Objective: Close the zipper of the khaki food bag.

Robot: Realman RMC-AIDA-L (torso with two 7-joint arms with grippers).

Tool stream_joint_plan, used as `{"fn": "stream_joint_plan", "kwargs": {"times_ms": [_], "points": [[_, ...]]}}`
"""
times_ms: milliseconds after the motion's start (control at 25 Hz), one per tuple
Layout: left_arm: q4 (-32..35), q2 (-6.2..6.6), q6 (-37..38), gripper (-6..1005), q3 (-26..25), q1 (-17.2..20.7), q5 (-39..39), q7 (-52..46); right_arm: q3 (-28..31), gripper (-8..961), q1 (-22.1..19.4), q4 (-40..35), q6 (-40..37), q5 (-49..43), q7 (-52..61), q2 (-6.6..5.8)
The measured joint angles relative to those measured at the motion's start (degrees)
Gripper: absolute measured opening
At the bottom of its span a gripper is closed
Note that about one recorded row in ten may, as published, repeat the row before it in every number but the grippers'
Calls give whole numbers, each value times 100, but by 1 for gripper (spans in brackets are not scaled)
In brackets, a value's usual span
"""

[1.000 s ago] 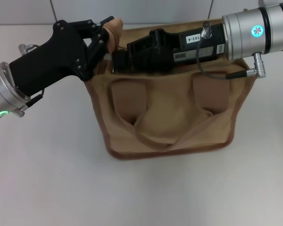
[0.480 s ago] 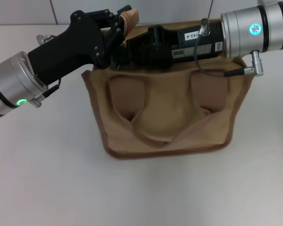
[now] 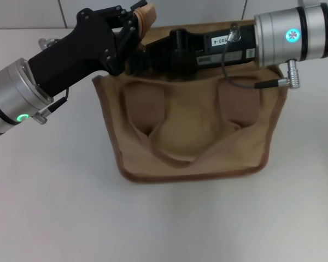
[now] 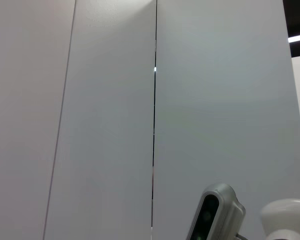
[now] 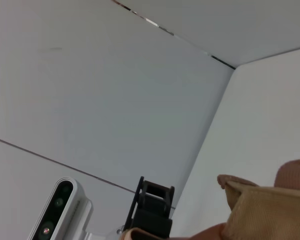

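Both grippers at the bag's top edge
The khaki food bag [image 3: 191, 131] stands mid-table; left gripper [image 3: 135, 22] pinches its top left corner, right gripper [image 3: 139, 57] alongside, grip indiscernible; bare table [image 3: 60, 207] all round

head camera overhead, wrist cameras facing walls

From my remote station: the khaki food bag [image 3: 191, 131] shows plain tan canvas, unpatterned, edged in darker brown trim, with one brownish strap handle [image 3: 180, 123] on its front. My left gripper [image 3: 132, 24] is matte black with peach-tan fabric in its fingertips [image 3: 146, 13]; its wrist is brushed silver with a green light. The right gripper [image 3: 139, 60] is black too, bearing white labels, behind a silver wrist lit teal. The table [image 3: 54, 207] is plain off-white.
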Motion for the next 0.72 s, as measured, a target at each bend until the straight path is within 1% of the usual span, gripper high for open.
{"fn": "stream_joint_plan", "kwargs": {"times_ms": [160,400,600,680,720], "points": [[-65,-5,6,34,-3,-34,-2,7,-17,112,-20,0,137,-3,-172,48],[-75,6,56,35,-22,7,-54,-1,-10,6,-69,-17,199,-17,-265,53],[-56,27,72,35,-23,111,-233,-26,-14,6,-203,-207,195,-44,-199,48],[-32,30,79,35,-23,157,-306,-60,-19,6,-298,-344,172,-59,-103,31],[-24,33,80,35,-23,173,-339,-71,-24,7,-444,-547,153,-114,45,10]]}}
